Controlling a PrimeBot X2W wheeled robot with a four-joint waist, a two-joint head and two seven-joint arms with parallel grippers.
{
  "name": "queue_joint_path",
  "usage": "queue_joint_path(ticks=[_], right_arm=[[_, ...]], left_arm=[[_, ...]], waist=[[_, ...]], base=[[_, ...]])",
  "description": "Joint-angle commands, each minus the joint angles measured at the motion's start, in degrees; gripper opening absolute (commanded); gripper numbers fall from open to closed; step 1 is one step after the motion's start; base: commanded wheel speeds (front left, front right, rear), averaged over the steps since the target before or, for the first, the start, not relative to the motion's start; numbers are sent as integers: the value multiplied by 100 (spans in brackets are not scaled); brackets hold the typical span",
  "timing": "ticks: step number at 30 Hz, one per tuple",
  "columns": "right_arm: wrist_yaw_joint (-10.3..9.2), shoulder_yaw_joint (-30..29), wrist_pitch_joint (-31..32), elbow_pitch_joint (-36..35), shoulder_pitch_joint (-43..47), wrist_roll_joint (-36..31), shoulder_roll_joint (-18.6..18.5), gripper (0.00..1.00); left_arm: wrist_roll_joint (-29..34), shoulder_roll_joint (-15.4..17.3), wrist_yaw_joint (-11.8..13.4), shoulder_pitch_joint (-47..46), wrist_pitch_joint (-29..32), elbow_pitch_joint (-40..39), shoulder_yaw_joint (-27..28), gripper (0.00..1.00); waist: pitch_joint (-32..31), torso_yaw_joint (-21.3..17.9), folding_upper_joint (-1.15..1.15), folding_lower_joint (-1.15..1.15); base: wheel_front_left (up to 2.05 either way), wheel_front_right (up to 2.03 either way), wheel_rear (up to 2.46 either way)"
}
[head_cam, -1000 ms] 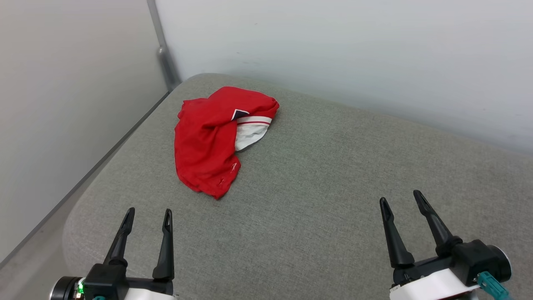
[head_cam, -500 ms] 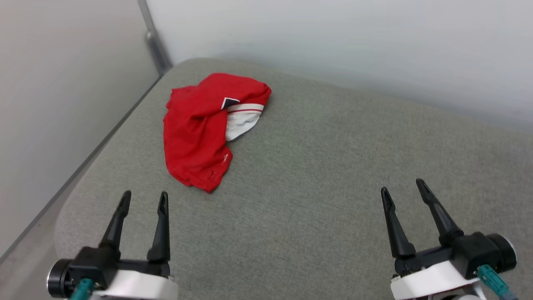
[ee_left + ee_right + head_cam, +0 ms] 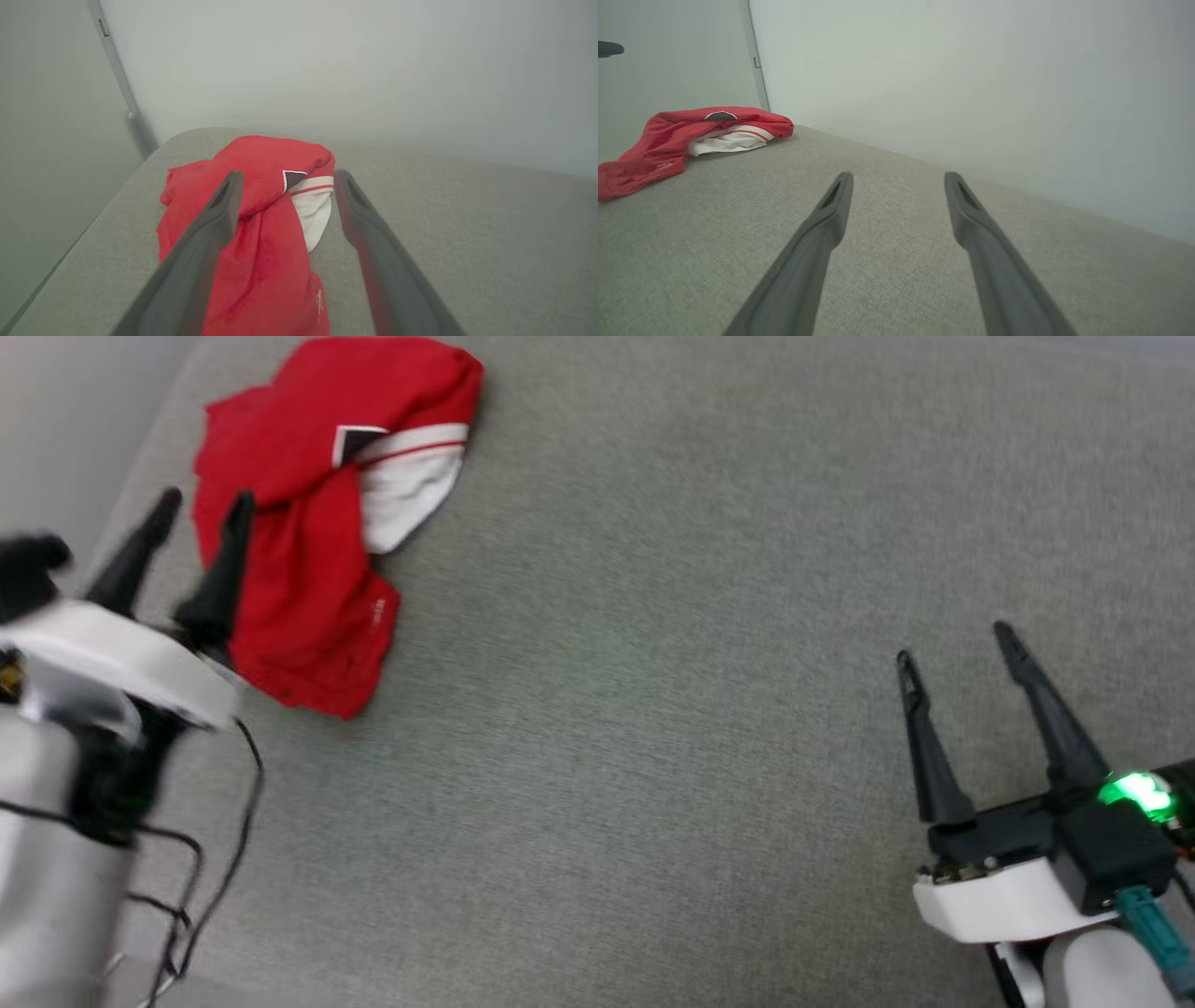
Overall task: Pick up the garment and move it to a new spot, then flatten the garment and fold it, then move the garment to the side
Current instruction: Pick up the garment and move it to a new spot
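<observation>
The garment is a crumpled red jersey with a white striped sleeve showing, lying at the far left of the grey cushion. In the left wrist view the garment sits right under and between my fingers; in the right wrist view the garment lies far to the left. My left gripper is open, raised over the garment's left edge, nothing between its fingers. My right gripper is open over bare cushion at the lower right, well away from the garment.
The grey fabric cushion spreads wide to the right of the garment. Pale walls meet at a corner post behind the garment. The cushion's left edge runs close beside the garment.
The head camera has tipped down and shifted, so the whole picture moved. My left gripper has advanced from the near edge up over the garment's left side. The garment lies as before.
</observation>
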Motion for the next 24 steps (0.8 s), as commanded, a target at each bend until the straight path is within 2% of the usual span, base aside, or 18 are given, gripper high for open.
queue_joint_path(ticks=[1,3,7,10,16,24], right_arm=[[-4,-27,-13,-69,-118,-5,-31,100],[-4,-49,-13,-143,-165,-27,-10,100],[-4,-6,-13,-251,-227,-93,2,100],[-4,-20,-13,-310,-286,-122,12,100],[-4,-13,-13,-374,-331,-141,45,100],[-4,-37,-13,-416,-395,-134,68,100]], left_arm=[[-153,221,-2,-211,135,49,14,100],[-614,657,-1,-556,617,219,-156,100],[-1511,1287,-3,-1120,1802,553,-544,100],[-1922,1715,5,-1470,2543,804,-735,100],[-2183,2050,3,-1933,3307,1313,-1044,100],[-2282,2129,4,-2191,3669,1882,-1346,100]], waist=[[449,-330,0,-1],[615,-449,0,-1],[870,-664,0,-1],[1038,-810,0,-1],[1275,-1025,0,-1],[1486,-1226,0,-1]], base=[[0,0,0],[0,0,0],[0,0,0],[0,0,0],[0,0,0],[0,0,0]])
